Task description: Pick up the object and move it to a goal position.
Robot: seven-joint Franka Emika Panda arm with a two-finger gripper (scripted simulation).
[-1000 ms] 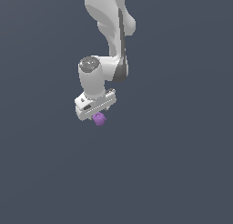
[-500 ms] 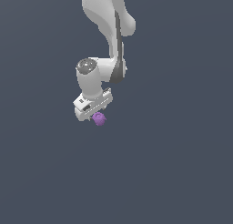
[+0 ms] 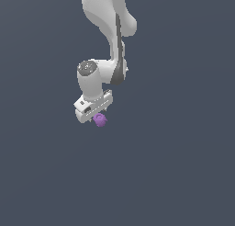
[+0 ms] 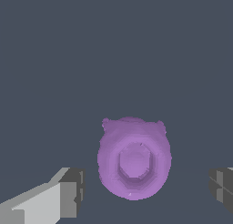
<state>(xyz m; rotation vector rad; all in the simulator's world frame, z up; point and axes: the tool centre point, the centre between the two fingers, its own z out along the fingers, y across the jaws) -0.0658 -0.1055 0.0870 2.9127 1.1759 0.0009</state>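
Overhead, the white arm reaches down to its pincer, whose fingers stand wide apart, a clear gap on each side of the small purple object sitting between them. Nothing is gripped yet. Closing from here could go badly: the blob looks lumpy and roundish, so uneven pad contact may squirt it out or roll it aside, and lifting early would leave it behind.

We see one plain dark grey-blue surface filling both views, with no edge or marking visible. The purple object appears against it; whether it rests there, we cannot tell.
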